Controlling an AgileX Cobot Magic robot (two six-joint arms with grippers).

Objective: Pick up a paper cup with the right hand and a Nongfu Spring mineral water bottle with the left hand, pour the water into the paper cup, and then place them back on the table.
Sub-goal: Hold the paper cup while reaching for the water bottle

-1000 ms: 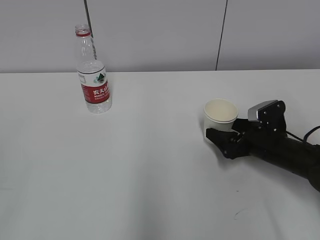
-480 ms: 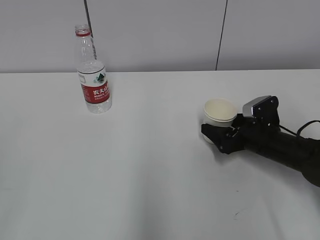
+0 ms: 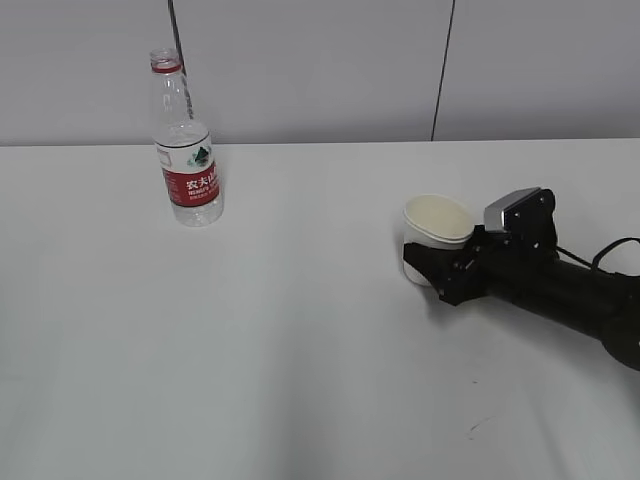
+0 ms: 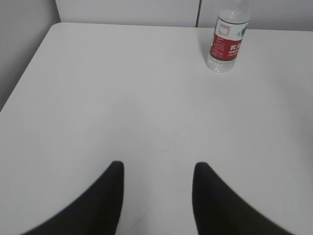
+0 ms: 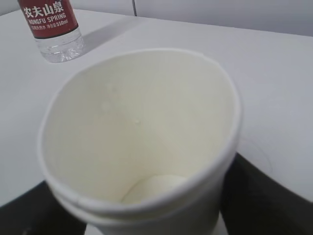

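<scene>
Here the right claw (image 3: 428, 268) lies low over the white bench (image 3: 300, 350), its black arm reaching in from the right edge with a silver-grey block on top. The cup (image 3: 436, 232) sits between its two fingers; in the right wrist view the cup (image 5: 142, 142) fills the frame, rim slightly pressed out of round, with a dark finger (image 5: 264, 196) touching its wall on the right and another dark shape low on the left. The fingers look closed in against the cup's sides, though whether the grip is fully firm I cannot tell. The cup stands upright on the bench, and its inside looks dry, with the pale bottom showing.

In the left wrist view the left claw (image 4: 156, 196) hangs above bare bench, its two dark fingers (image 4: 98, 205) apart with nothing between them, well short of the bottle (image 4: 227, 36).

Farther back on the left, near the rear edge of the bench, the bottle (image 3: 185, 145) stands upright and alone, well apart from the cup. It is clear plastic with a red label in white characters, a green-and-white logo above it and a red neck ring. Its water is hard to make out through the plastic. Behind the bench is a grey panelled wall (image 3: 320, 60).
</scene>
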